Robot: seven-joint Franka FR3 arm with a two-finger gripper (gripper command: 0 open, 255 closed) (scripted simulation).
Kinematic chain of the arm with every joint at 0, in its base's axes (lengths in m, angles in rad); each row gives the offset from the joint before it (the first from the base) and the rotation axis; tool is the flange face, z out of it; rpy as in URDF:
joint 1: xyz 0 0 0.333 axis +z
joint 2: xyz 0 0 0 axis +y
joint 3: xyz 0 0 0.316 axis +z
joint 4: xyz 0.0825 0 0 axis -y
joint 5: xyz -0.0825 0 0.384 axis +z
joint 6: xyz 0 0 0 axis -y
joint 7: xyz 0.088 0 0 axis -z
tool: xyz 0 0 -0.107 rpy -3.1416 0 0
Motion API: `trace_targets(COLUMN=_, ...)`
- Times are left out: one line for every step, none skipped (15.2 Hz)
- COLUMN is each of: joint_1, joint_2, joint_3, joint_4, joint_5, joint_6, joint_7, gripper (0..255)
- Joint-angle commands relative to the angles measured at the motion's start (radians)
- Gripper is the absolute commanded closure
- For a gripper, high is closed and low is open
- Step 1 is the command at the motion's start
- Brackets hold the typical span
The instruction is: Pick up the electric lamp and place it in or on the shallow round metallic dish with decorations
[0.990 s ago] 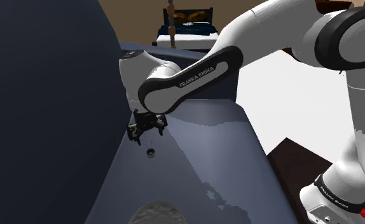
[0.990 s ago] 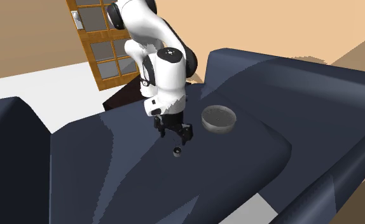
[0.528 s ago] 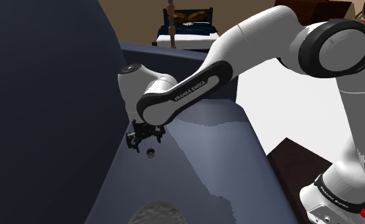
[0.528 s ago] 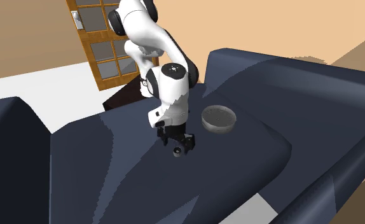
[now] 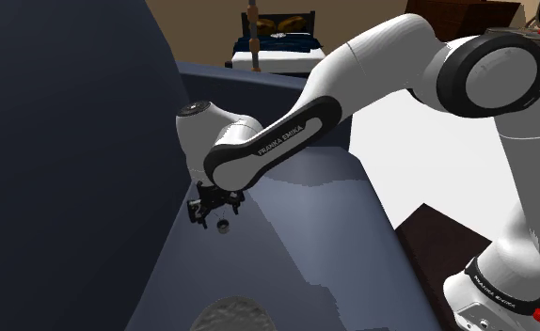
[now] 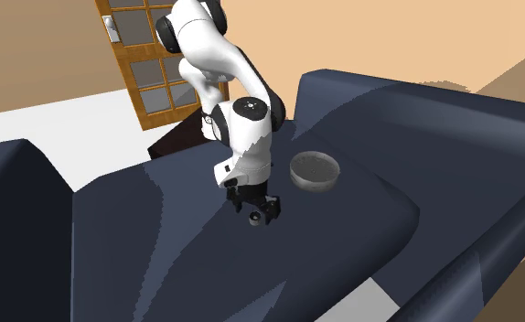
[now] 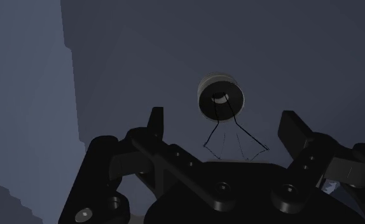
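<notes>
Shoulder: I am dropping my gripper (image 5: 212, 205) lower than a second ago; the lamp (image 5: 223, 226) is lying just under its tips.
Second exterior: the dish (image 6: 314, 171) is sitting well beyond it.
Wrist: my gripper is gaping, grasping nothing; the lamp is waiting just ahead, so I judge the grasp is next.
</notes>
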Motion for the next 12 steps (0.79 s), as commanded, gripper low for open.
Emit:
trace_targets(joint_1=0.000, joint_2=0.000, joint_3=0.000, joint_4=0.000, joint_5=0.000, joint_6=0.000, joint_7=0.000, gripper=0)
trace_targets(joint_1=0.000, joint_2=0.000, joint_3=0.000, joint_4=0.000, joint_5=0.000, joint_6=0.000, joint_7=0.000, gripper=255)
trace_targets(joint_1=0.000, joint_2=0.000, joint_3=0.000, joint_4=0.000, joint_5=0.000, joint_6=0.000, joint_7=0.000, gripper=255)
trace_targets(joint_1=0.000, joint_2=0.000, joint_3=0.000, joint_4=0.000, joint_5=0.000, joint_6=0.000, joint_7=0.000, gripper=255)
trace_targets(joint_1=0.000, joint_2=0.000, joint_3=0.000, joint_4=0.000, joint_5=0.000, joint_6=0.000, joint_7=0.000, gripper=255)
trace_targets(joint_1=0.000, joint_2=0.000, joint_3=0.000, joint_4=0.000, joint_5=0.000, joint_6=0.000, joint_7=0.000, gripper=255)
trace_targets(joint_1=0.000, joint_2=0.000, joint_3=0.000, joint_4=0.000, joint_5=0.000, joint_6=0.000, joint_7=0.000, gripper=255)
trace_targets(joint_1=0.000, joint_2=0.000, joint_3=0.000, joint_4=0.000, joint_5=0.000, joint_6=0.000, joint_7=0.000, gripper=255)
trace_targets(joint_1=0.000, joint_2=0.000, joint_3=0.000, joint_4=0.000, joint_5=0.000, joint_6=0.000, joint_7=0.000, gripper=255)
trace_targets(joint_1=0.000, joint_2=0.000, joint_3=0.000, joint_4=0.000, joint_5=0.000, joint_6=0.000, joint_7=0.000, gripper=255)
trace_targets(joint_1=0.000, joint_2=0.000, joint_3=0.000, joint_4=0.000, joint_5=0.000, joint_6=0.000, joint_7=0.000, gripper=255)
trace_targets(joint_1=-0.001, joint_2=-0.007, joint_3=0.002, joint_4=0.003, joint_5=0.003, joint_6=-0.009, joint_7=-0.002, gripper=255)
